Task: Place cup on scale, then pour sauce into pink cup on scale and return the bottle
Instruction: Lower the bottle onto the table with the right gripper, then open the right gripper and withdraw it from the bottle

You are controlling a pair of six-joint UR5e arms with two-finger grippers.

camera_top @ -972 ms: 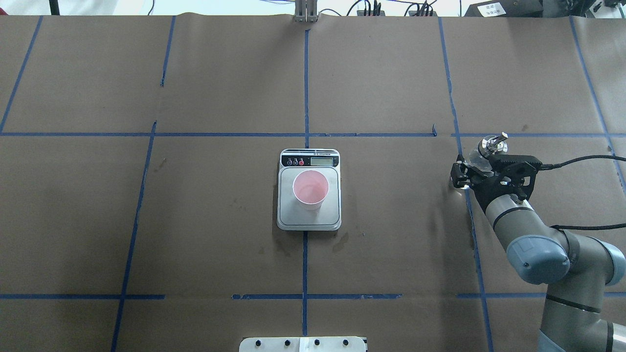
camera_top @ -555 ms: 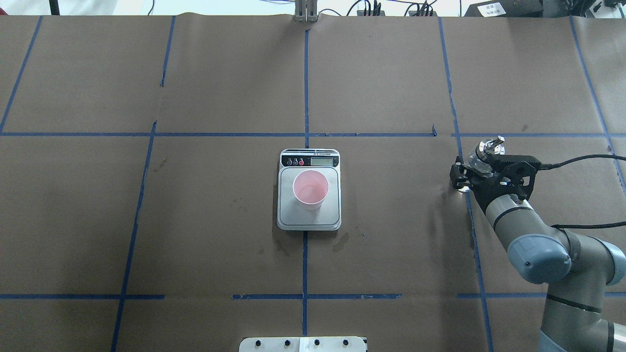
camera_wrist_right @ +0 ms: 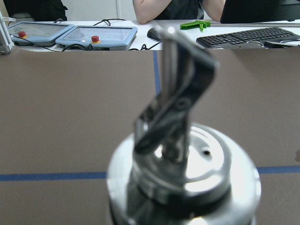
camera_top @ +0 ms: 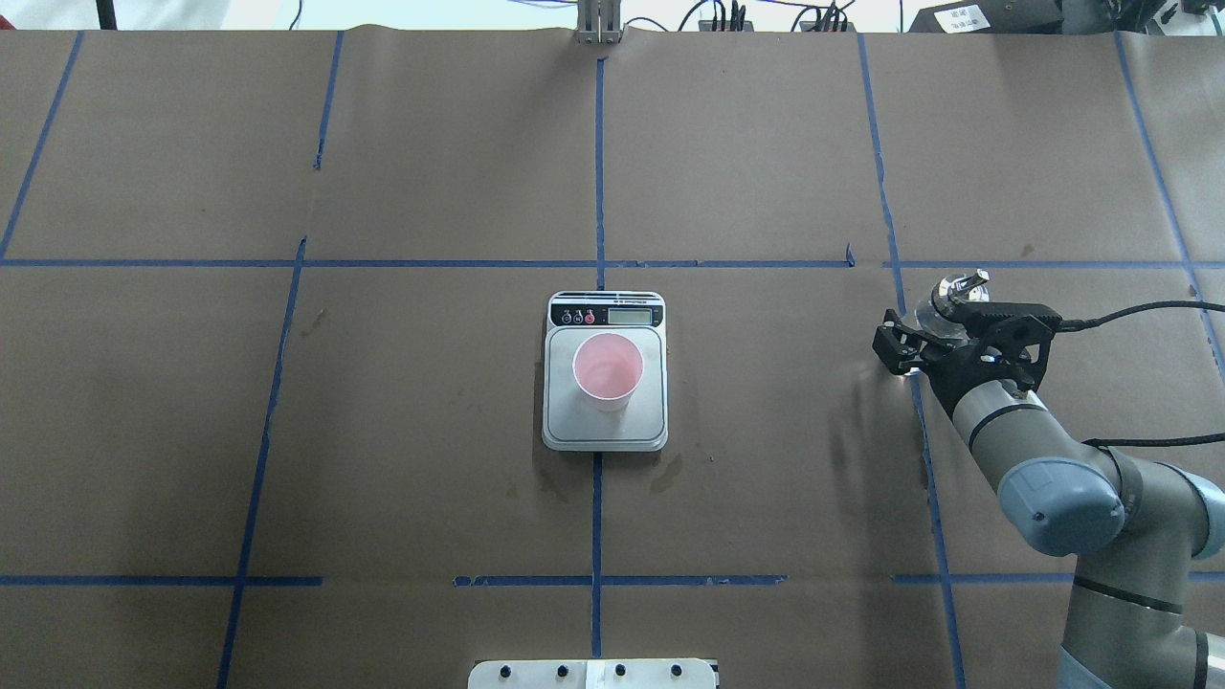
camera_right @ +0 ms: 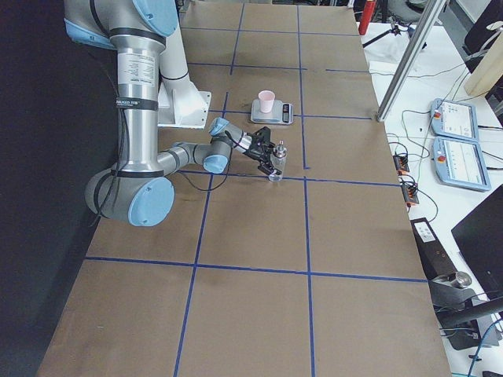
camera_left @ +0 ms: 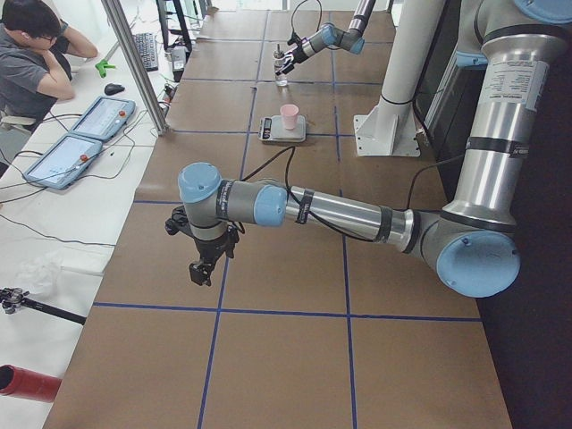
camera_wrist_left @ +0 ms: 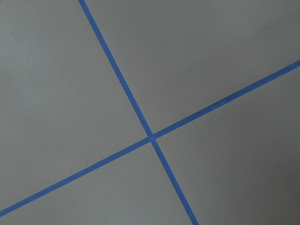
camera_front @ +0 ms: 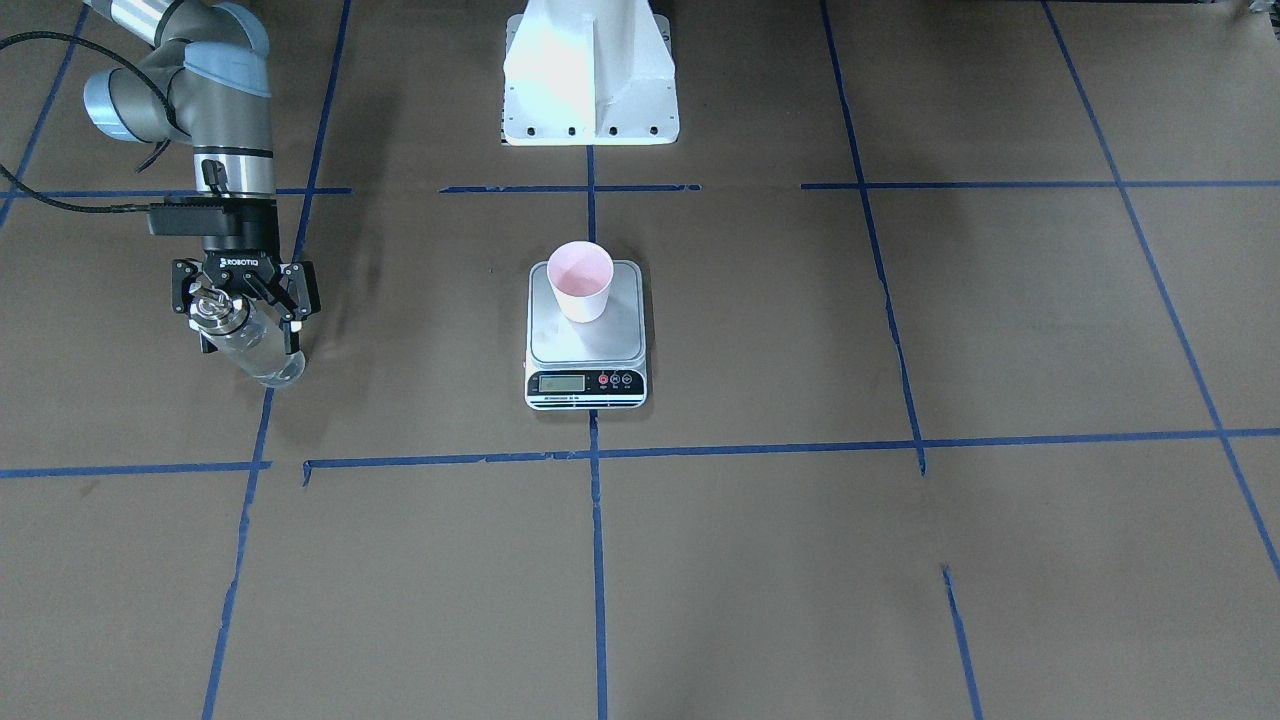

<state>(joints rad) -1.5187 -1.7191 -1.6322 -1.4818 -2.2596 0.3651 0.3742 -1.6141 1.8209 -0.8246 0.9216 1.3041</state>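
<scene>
One bottle (camera_front: 262,358) is standing well off to the scale's (camera_front: 586,345) right, my right gripper (camera_front: 248,332) holding its jaws wide around it. The cup (camera_front: 581,282) is sitting on the scale. The left gripper's (camera_left: 200,271) jaws are open.

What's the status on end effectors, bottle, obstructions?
Right end effector open, straddling bottle upright on table. Left end effector off to the side, open. Cup on scale. No obstruction seen.
</scene>
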